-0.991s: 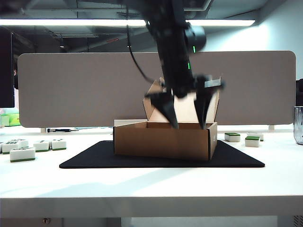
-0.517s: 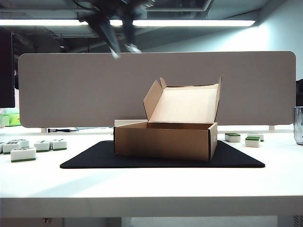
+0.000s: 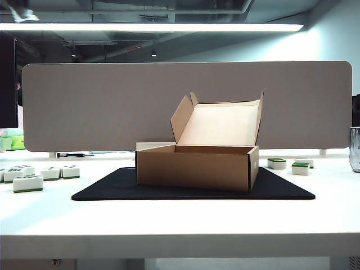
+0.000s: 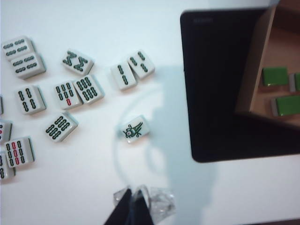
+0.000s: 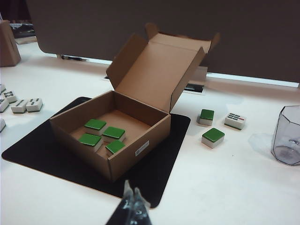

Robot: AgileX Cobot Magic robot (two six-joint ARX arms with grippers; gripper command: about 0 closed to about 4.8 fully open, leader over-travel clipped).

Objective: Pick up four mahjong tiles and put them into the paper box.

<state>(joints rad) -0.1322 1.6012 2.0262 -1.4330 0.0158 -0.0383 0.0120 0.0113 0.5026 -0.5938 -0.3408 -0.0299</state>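
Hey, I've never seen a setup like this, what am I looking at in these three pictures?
It is a two-armed robot sorting game tiles. One picture is from a camera facing the table; the other two are from cameras on each wrist. A brown paper box, lid open, sits on a black mat and holds four green-backed mahjong tiles. More tiles lie loose on the white table. The left claw and the right claw are both shut and hold nothing.

Little of the robot shows. In the left wrist view, the left gripper (image 4: 133, 206) ends in slim black jaws with clear, glassy tips, pressed together. The right gripper (image 5: 131, 206) looks the same: dark, narrow jaws with translucent, pale tips, also meeting.
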